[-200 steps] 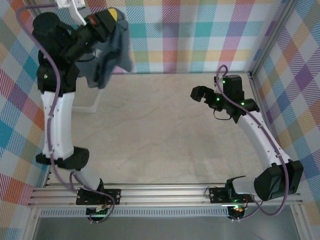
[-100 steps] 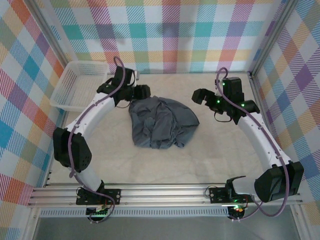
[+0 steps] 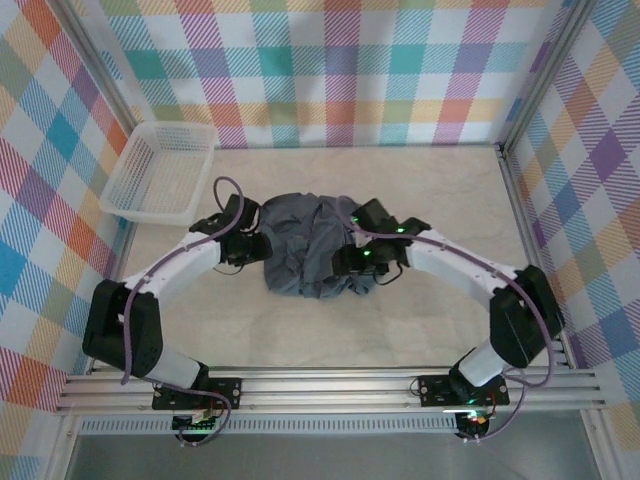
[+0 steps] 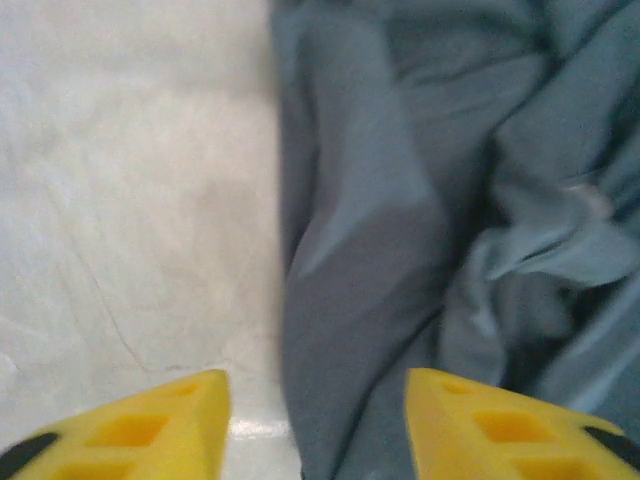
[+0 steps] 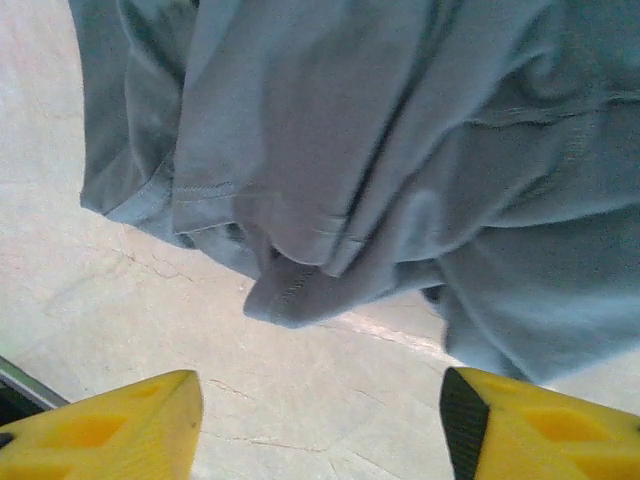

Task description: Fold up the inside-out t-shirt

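A plain slate blue-grey cloth t-shirt (image 3: 315,250) lies in a wrinkled, bunched heap at the middle of the pale, marble-patterned worktop (image 3: 430,190). Its folds overlap so that its sleeves and neck cannot be told apart from above.

From the heap, an empty white plastic mesh basket (image 3: 160,170) sits at about 10 o'clock, well apart from it, in the far left corner. Walls of pastel checked cloth (image 3: 340,60) close in the worktop at 9, 12 and 3 o'clock, and an aluminium rail (image 3: 330,390) carrying the arm bases runs along 6 o'clock.

The white left arm (image 3: 180,265) curves in from 7 o'clock, and its black wrist is just beside the shirt's 9 o'clock edge. In the left wrist view the left jaws are spread. The yellow fingertips (image 4: 140,430) stand apart, with bare worktop and the cloth's left edge (image 4: 350,300) in the gap, and nothing is pinched.

The white right arm (image 3: 450,262) reaches in from 4 o'clock, its wrist over the heap's 3 to 4 o'clock side. In the right wrist view the right jaws are spread wide. Their yellow fingertips (image 5: 110,425) are above bare worktop, and a stitched hem of the shirt (image 5: 300,290) droops just ahead of them, ungripped.
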{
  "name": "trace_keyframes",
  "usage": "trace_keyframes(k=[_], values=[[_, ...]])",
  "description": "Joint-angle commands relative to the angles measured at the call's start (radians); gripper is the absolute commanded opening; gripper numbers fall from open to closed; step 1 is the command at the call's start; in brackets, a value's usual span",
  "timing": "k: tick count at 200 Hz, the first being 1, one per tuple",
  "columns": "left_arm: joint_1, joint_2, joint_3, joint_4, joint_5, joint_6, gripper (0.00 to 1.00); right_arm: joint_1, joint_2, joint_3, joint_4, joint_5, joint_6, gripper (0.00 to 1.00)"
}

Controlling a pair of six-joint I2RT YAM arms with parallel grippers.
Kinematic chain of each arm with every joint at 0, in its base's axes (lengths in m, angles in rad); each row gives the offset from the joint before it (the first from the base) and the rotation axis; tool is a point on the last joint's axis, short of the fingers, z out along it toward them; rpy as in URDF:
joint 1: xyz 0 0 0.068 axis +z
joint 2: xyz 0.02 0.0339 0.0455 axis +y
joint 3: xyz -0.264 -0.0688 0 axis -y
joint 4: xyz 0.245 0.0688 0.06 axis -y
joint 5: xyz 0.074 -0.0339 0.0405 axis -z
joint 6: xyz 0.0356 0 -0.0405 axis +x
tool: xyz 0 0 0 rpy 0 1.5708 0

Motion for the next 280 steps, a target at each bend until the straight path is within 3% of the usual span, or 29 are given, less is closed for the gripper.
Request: trace_keyframes(k=[1, 19, 37, 62, 74, 103, 140, 167, 192, 228, 254, 280], values=[[0.002, 0.026, -0.018, 0.102, 0.091, -0.079, 0.38, 0.039, 0.096, 0.103, 0.012, 0.094, -0.030, 0.66], [-0.001, 0.065, -0.025, 0.173, 0.217, -0.083, 0.33, 0.065, 0.202, 0.180, -0.005, 0.155, -0.036, 0.71], [-0.008, 0.090, -0.026, 0.188, 0.253, -0.086, 0.34, 0.077, 0.284, 0.227, 0.009, 0.165, -0.041, 0.76], [-0.011, 0.117, -0.045, 0.211, 0.272, -0.098, 0.38, 0.077, 0.380, 0.285, 0.027, 0.054, -0.054, 0.66], [-0.011, 0.128, -0.052, 0.219, 0.285, -0.098, 0.39, 0.077, 0.411, 0.309, 0.007, 0.049, -0.049, 0.54], [-0.022, 0.145, -0.070, 0.209, 0.369, -0.038, 0.39, 0.077, 0.370, 0.297, 0.003, 0.135, -0.074, 0.00], [-0.060, 0.005, -0.136, 0.171, 0.264, 0.054, 0.44, 0.029, 0.145, 0.151, 0.046, 0.288, -0.089, 0.00], [-0.074, -0.067, -0.158, 0.199, 0.271, 0.173, 0.44, -0.081, -0.061, -0.010, 0.136, 0.268, -0.030, 0.00], [-0.120, -0.043, -0.162, 0.220, 0.297, 0.289, 0.47, -0.178, -0.170, -0.092, 0.171, 0.240, 0.047, 0.00], [-0.133, -0.011, -0.170, 0.186, 0.014, 0.174, 0.56, -0.255, -0.296, -0.179, 0.187, 0.365, 0.205, 0.00], [-0.131, -0.055, -0.197, 0.209, -0.030, 0.094, 0.58, -0.312, -0.410, -0.275, 0.206, 0.467, 0.303, 0.00], [-0.128, -0.053, -0.219, 0.231, 0.044, 0.123, 0.56, -0.357, -0.465, -0.309, 0.179, 0.499, 0.317, 0.00]])
